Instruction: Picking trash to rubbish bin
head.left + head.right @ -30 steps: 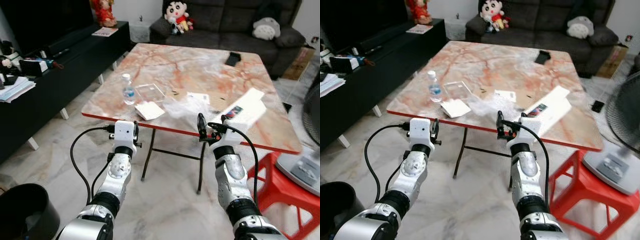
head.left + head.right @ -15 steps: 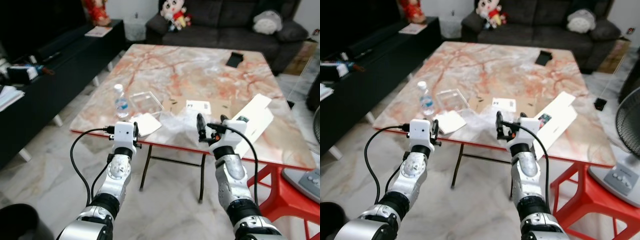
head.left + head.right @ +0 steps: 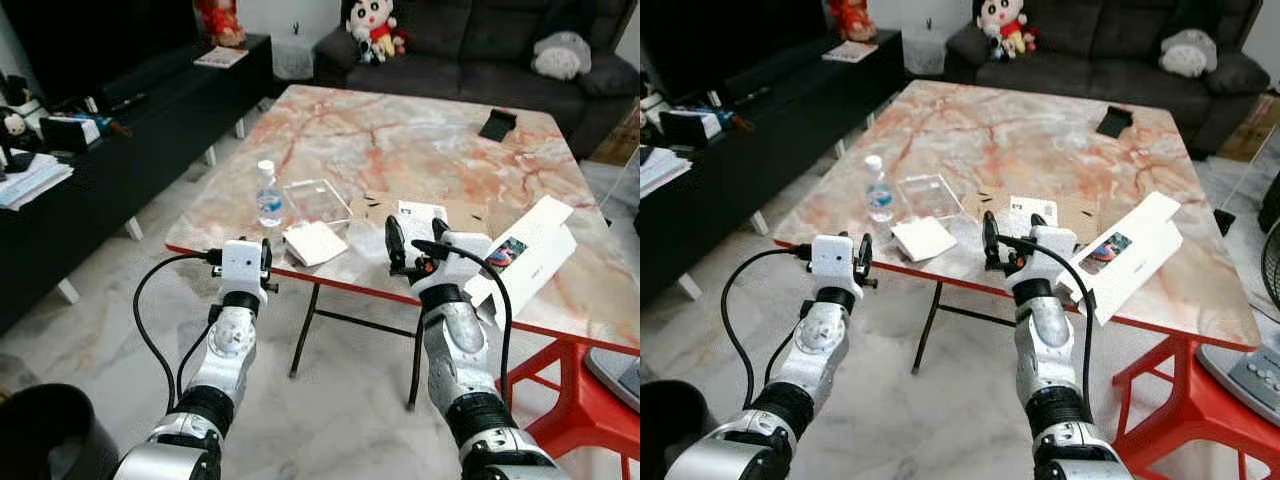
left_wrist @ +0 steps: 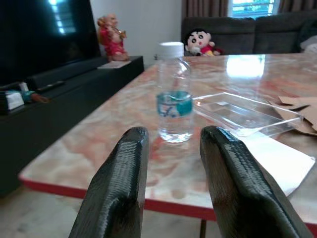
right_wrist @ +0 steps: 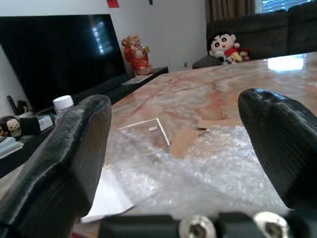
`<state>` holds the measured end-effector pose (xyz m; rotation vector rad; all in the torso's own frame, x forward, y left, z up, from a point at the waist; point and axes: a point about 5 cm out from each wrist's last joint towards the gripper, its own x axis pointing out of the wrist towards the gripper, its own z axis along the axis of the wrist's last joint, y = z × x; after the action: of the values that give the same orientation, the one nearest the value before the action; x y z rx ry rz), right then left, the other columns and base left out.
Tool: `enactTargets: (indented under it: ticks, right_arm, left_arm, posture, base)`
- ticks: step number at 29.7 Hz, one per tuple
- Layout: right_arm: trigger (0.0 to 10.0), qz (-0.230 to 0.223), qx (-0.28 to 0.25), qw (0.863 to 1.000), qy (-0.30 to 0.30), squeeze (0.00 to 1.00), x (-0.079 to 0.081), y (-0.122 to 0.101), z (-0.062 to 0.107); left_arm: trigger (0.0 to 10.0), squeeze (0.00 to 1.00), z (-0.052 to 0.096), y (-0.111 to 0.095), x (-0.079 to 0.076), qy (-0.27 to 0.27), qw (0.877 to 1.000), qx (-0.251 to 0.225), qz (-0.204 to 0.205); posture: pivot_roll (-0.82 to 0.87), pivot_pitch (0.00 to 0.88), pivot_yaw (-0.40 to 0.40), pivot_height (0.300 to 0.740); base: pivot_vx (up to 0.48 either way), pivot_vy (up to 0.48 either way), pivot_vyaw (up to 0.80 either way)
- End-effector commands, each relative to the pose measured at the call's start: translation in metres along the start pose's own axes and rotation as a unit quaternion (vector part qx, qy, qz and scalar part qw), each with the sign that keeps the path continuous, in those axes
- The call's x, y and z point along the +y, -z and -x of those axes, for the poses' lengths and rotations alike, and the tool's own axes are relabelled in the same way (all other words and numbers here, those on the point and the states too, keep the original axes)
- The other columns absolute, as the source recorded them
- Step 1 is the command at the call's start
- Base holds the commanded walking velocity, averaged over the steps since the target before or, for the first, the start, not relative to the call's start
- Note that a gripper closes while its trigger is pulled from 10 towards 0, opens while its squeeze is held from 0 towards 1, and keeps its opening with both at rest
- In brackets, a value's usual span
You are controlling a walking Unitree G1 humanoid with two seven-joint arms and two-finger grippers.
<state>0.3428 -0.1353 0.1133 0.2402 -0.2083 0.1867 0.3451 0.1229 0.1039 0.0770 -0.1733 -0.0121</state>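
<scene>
Trash lies near the marble table's [image 3: 420,150] front edge: a small water bottle [image 3: 268,193], a clear plastic tray [image 3: 316,200], a white paper sheet [image 3: 314,242], crumpled bubble wrap [image 5: 218,168] and brown cardboard scraps [image 3: 455,212]. My left gripper [image 3: 264,252] hovers just in front of the table edge, open and empty, in line with the bottle [image 4: 173,94]. My right gripper [image 3: 414,236] is open wide at the edge, level with the bubble wrap and holding nothing. A black rubbish bin [image 3: 45,435] stands on the floor at the lower left.
A white box [image 3: 530,255] lies on the table's right front, a black phone [image 3: 497,125] at the back. A red stool [image 3: 590,380] and a fan base stand to the right, a black TV bench [image 3: 120,130] to the left, a sofa [image 3: 470,40] behind.
The camera has shifted and the table edge has come closer to both grippers. The bin shows again at the lower left. Both arms have moved a little, fingers unchanged.
</scene>
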Motion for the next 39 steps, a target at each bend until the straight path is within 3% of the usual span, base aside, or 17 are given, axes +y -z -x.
enactTargets:
  ticks: [1,11,27,39]
  right_arm:
    - [10.0,0.000,-0.009,1.000,-0.003,0.00,-0.0002,-0.0055,-0.0028]
    - [10.0,0.012,-0.007,1.000,-0.028,0.00,0.0058,-0.0103,-0.0099]
    - [10.0,0.020,-0.004,0.999,-0.027,0.00,0.0074,-0.0084,-0.0081]
    - [10.0,0.002,0.000,1.000,-0.022,0.00,0.0084,-0.0090,-0.0104]
  left_arm:
    - [10.0,0.00,-0.0002,-0.0019,-0.0013,-0.001,1.000,-0.004,0.008]
    - [10.0,0.00,0.0015,0.0009,-0.0027,0.002,1.000,0.004,0.010]
    - [10.0,0.00,0.0015,0.0009,-0.0040,0.004,1.000,0.006,0.010]
    - [10.0,0.00,0.0013,0.0003,-0.0039,0.003,1.000,0.004,0.010]
  posture:
    - [-0.10,0.025,-0.032,0.740]
    - [-0.10,0.028,-0.042,0.740]
    - [-0.10,0.025,-0.044,0.740]
    - [-0.10,0.025,-0.044,0.740]
  base:
    - [0.000,0.000,0.00]
    - [0.000,0.000,0.00]
    - [0.000,0.000,0.00]
    - [0.163,0.000,0.00]
